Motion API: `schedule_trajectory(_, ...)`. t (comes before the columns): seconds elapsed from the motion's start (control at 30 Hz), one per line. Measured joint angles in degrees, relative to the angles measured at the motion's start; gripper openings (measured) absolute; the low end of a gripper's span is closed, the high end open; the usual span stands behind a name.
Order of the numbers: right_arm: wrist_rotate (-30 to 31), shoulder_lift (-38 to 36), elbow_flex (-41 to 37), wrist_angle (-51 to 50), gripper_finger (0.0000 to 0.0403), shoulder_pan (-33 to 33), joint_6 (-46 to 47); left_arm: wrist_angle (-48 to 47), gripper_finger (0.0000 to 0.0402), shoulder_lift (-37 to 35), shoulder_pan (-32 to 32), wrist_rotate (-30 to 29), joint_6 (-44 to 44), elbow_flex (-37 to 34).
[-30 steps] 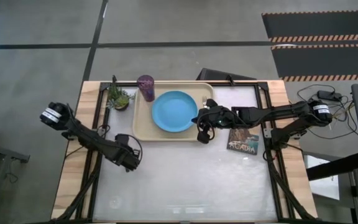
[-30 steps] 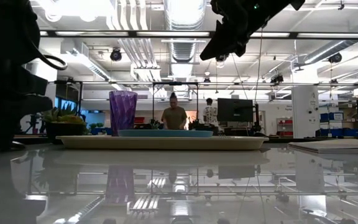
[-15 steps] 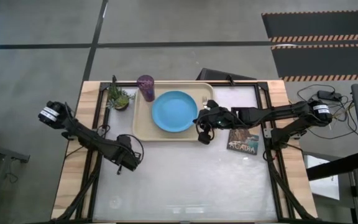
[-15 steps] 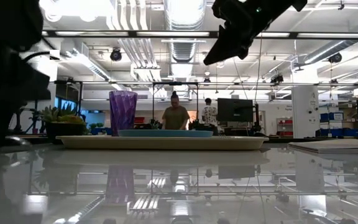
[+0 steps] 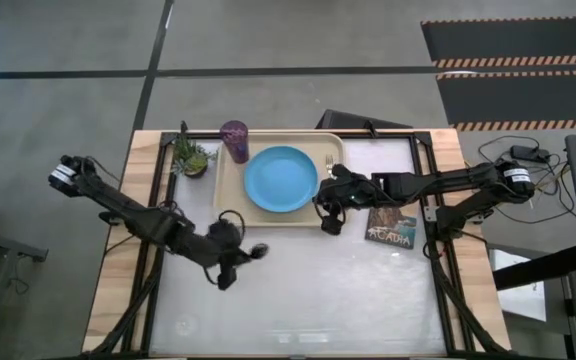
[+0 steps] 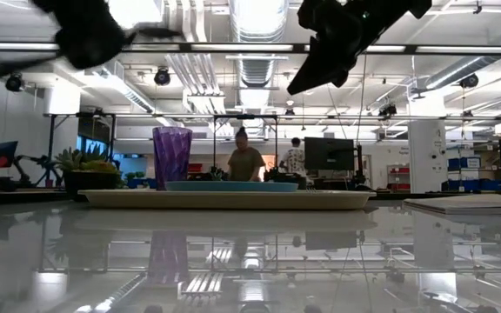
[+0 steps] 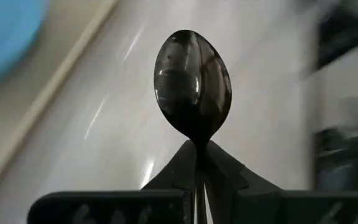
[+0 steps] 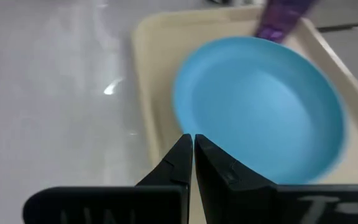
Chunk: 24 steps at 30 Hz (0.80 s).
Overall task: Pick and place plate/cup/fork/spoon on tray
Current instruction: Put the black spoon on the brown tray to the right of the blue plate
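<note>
The dark spoon point(image 7: 192, 84) sticks out ahead of my left gripper point(image 7: 199, 168), which is shut on it. In the high view this gripper point(image 5: 242, 251) hangs above the table, near of the beige tray point(image 5: 226, 205). On the tray lie the sky-blue plate point(image 5: 281, 179), the purple cup point(image 5: 234, 138) in its far left corner, and the fork point(image 5: 329, 163) right of the plate. My right gripper point(image 5: 324, 208) is shut with nothing in it, raised over the tray's near right corner point(image 8: 151, 74). My left gripper pinches the spoon's thin handle point(image 7: 197, 148) between its two fingers, just behind the bowl. The spoon lies along the fingers, with its bowl point(image 5: 260, 248) toward the table's right edge. It is lifted clear of the table.
A small potted plant point(image 5: 193, 157) stands left of the tray. A dark-covered book point(image 5: 391, 227) lies to the tray's right, near my right arm. In the low view, people stand in the room beyond the table.
My left gripper has risen from table height to well above the table and swung toward the right edge. The spoon now shows ahead of its fingers, lifted clear of the table.
</note>
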Motion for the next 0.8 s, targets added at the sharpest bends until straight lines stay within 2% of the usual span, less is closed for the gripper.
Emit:
schedule_trajectory(0.23,-13.4,0.0,-1.7,8.7,0.0009,0.0,-3.6,26.2,0.0000,-2.1,0.0,2.0,28.5,-2.8)
schedule_trajectory(0.4,-27.9,0.0,-5.9,28.0,0.0009,0.1,-6.0,33.1,0.0000,-2.0,0.1,3.3,41.6,-4.6)
schedule_trajectory(0.47,-31.3,0.7,-8.1,37.8,0.0009,0.6,-5.9,35.9,0.0000,-1.9,0.1,3.3,45.5,-5.3)
schedule_trajectory(0.63,-31.0,4.5,-14.2,59.8,0.0009,3.6,-7.4,47.7,0.0000,-1.9,0.2,4.8,56.1,-8.9)
schedule_trajectory(0.73,-29.4,8.2,-15.8,68.4,0.0009,5.4,-7.4,55.0,0.0000,-1.9,0.2,6.8,60.0,-11.3)
schedule_trajectory(0.8,-27.8,10.6,-15.9,70.3,0.0008,6.0,-7.4,59.9,0.0000,-1.9,0.4,7.2,61.0,-12.9)
